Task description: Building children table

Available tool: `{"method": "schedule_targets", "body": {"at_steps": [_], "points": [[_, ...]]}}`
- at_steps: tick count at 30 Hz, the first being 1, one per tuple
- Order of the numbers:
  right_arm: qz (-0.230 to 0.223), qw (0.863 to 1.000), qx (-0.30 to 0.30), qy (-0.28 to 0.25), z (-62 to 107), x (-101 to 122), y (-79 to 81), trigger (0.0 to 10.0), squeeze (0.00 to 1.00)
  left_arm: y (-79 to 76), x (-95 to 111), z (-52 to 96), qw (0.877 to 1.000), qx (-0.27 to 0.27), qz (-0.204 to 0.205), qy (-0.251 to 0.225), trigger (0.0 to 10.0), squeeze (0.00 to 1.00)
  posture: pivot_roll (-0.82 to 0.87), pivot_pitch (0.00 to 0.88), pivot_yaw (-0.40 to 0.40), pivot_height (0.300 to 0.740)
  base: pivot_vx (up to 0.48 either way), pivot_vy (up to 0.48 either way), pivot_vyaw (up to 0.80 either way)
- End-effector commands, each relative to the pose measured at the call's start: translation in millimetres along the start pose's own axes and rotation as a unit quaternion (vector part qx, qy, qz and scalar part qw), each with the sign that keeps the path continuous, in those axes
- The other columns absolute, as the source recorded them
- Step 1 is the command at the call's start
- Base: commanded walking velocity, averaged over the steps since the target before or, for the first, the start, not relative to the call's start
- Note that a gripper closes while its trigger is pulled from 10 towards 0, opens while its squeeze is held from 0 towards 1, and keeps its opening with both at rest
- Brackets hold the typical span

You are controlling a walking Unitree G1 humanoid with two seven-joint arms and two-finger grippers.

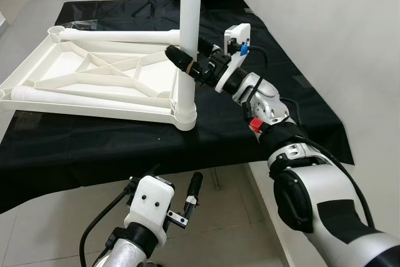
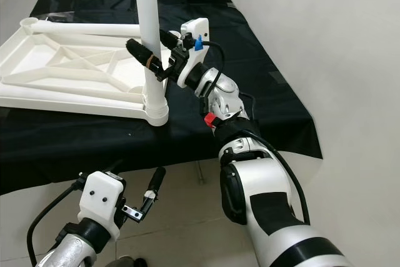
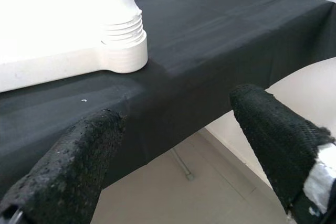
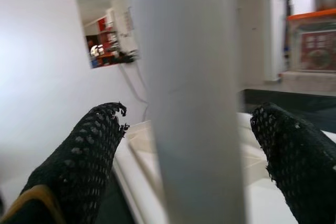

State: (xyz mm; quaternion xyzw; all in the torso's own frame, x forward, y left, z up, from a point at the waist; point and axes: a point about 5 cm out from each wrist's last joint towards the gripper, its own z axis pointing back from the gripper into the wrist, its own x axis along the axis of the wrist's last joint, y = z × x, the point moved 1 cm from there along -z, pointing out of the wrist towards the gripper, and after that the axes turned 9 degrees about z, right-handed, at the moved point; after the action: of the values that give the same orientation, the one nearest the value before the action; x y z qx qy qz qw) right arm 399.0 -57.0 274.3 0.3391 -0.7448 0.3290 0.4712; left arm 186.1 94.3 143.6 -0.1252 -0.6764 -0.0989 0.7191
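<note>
White table frame (image 1: 94,79), white leg (image 1: 189,29), black cloth (image 1: 250,123)

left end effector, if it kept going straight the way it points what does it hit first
Probably the black cloth draped over the table edge, just below the white tabletop's corner socket. The left end effector sits low, open, aimed at that edge; depth is unclear.

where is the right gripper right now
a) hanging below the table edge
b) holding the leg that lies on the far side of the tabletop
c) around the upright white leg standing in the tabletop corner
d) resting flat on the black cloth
c: the right gripper has one black finger on each side of the upright white leg, which stands in the corner socket of the upside-down white tabletop.
</note>
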Motion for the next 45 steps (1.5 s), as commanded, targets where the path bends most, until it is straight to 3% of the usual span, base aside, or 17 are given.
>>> {"method": "schedule_targets", "body": {"at_steps": [1,7,18,31,32,33,34,35,45], "points": [[0.004,1.0,0.024,-0.001,-5.8,2.3,5.2,10.0,0.0,-1.1,-0.2,2.5,1.0,0.002,0.0,0.005,10.0,0.0,0.14,0.169,-0.083,0.74,0.0,0.0,0.0],[0.0,0.998,0.063,0.011,-6.3,-2.1,11.7,10.0,0.0,-1.0,-0.4,2.5,1.0,0.003,0.001,0.006,10.0,0.0,0.14,0.169,-0.083,0.74,0.0,0.0,0.0],[0.039,0.998,0.008,0.052,-9.5,-6.1,4.2,10.0,0.0,-1.1,0.2,2.5,1.0,0.004,0.0,0.005,10.0,0.0,0.14,0.174,-0.089,0.74,0.0,0.0,0.0],[0.051,0.997,0.003,0.065,-11.0,-9.1,5.0,10.0,0.0,-2.0,-0.4,2.7,1.0,0.004,0.002,0.006,10.0,0.0,0.13,0.168,-0.091,0.74,0.0,0.0,0.0],[0.051,0.996,0.005,0.066,-11.6,-9.8,5.9,6.3,0.0,-2.1,-0.6,2.9,1.0,0.004,0.002,0.006,10.0,0.0,0.13,0.164,-0.091,0.74,0.0,0.0,0.0],[0.051,0.996,0.005,0.066,-11.6,-9.8,5.9,6.3,0.0,-2.1,-0.6,2.9,1.0,0.004,0.002,0.006,10.0,0.0,0.13,0.164,-0.091,0.74,0.0,0.0,0.0],[0.051,0.996,0.007,0.068,-12.1,-10.4,6.8,4.9,0.0,-2.1,-0.7,3.0,1.0,0.004,0.002,0.007,10.0,0.0,0.13,0.164,-0.091,0.74,0.0,0.0,0.0],[0.049,0.996,0.007,0.068,-12.5,-11.1,7.6,0.0,0.0,-2.3,-0.7,3.2,1.0,0.004,0.002,0.007,10.0,0.0,0.13,0.164,-0.092,0.74,0.0,0.0,0.0],[0.056,0.996,0.01,0.072,-14.0,-14.5,11.0,0.0,0.0,-2.9,-1.1,3.6,1.0,0.002,0.001,0.007,10.0,0.0,0.14,0.154,-0.092,0.74,0.0,0.0,0.0]]}}
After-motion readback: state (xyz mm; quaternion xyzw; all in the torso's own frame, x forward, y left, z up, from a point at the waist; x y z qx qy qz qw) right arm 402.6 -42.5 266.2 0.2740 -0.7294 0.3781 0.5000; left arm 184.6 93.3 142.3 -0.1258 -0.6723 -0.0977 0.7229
